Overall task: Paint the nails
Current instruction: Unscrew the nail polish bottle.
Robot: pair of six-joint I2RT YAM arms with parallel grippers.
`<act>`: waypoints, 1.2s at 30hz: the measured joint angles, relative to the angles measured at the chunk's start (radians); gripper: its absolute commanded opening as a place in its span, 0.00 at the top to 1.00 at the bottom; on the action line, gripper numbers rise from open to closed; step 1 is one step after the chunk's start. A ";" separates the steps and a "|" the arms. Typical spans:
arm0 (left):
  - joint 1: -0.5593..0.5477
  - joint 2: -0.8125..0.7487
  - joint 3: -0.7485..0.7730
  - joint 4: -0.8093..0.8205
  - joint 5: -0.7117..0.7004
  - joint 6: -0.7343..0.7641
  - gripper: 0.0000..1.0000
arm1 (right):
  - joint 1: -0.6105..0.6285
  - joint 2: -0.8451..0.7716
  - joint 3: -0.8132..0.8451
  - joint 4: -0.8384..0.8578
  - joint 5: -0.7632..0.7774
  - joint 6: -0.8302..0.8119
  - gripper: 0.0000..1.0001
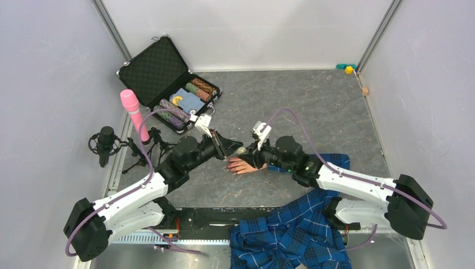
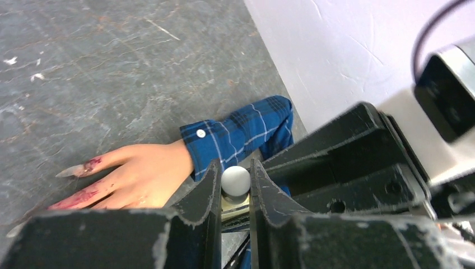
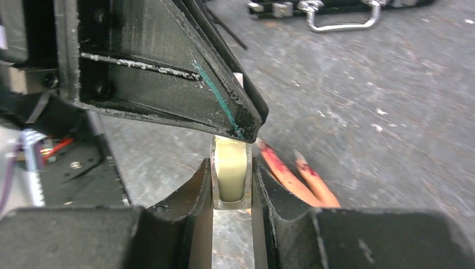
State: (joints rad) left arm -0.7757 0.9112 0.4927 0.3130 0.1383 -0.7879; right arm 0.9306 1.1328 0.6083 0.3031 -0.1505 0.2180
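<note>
The flesh-coloured mannequin hand point(image 1: 242, 165) lies on the grey table, its blue plaid sleeve point(image 2: 241, 130) behind it. Its fingers are smeared red, and the long pointed nails point(image 2: 70, 171) show in the left wrist view and the right wrist view point(image 3: 298, 157). My right gripper point(image 3: 231, 168) is shut on a small clear bottle point(image 3: 229, 171) of pale liquid, well above the hand. My left gripper point(image 2: 235, 171) is shut on the bottle's white cap point(image 2: 235, 180). In the top view both grippers, left point(image 1: 224, 150) and right point(image 1: 250, 151), meet over the hand.
An open black case point(image 1: 162, 78) with chips lies at the back left; its handle point(image 3: 341, 22) shows in the right wrist view. A pink cylinder point(image 1: 133, 112) and a black microphone on a stand point(image 1: 105, 143) stand at the left. Plaid cloth point(image 1: 291, 235) hangs at the near edge.
</note>
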 measured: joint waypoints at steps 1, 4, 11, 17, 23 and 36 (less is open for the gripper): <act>0.002 0.005 -0.003 -0.002 -0.016 -0.012 0.98 | 0.020 0.012 0.013 -0.016 0.048 -0.011 1.00; 0.006 0.019 -0.014 -0.006 -0.062 -0.057 0.98 | 0.092 0.061 0.062 -0.077 0.226 -0.046 1.00; 0.010 0.046 -0.051 -0.008 -0.144 -0.162 0.98 | 0.203 0.183 0.146 -0.153 0.504 -0.093 1.00; 0.011 0.058 -0.058 -0.013 -0.163 -0.180 0.58 | 0.230 0.224 0.164 -0.161 0.577 -0.097 1.00; -0.002 0.016 -0.043 -0.051 -0.122 -0.158 0.01 | 0.211 0.206 0.163 -0.159 0.658 -0.098 1.00; -0.023 -0.153 0.019 -0.177 -0.102 -0.002 0.00 | 0.142 0.043 0.096 -0.178 0.632 -0.081 1.00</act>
State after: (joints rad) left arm -0.7990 0.7582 0.5121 0.1364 0.0360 -0.7898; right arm 1.0725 1.1759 0.7044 0.1253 0.4816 0.1371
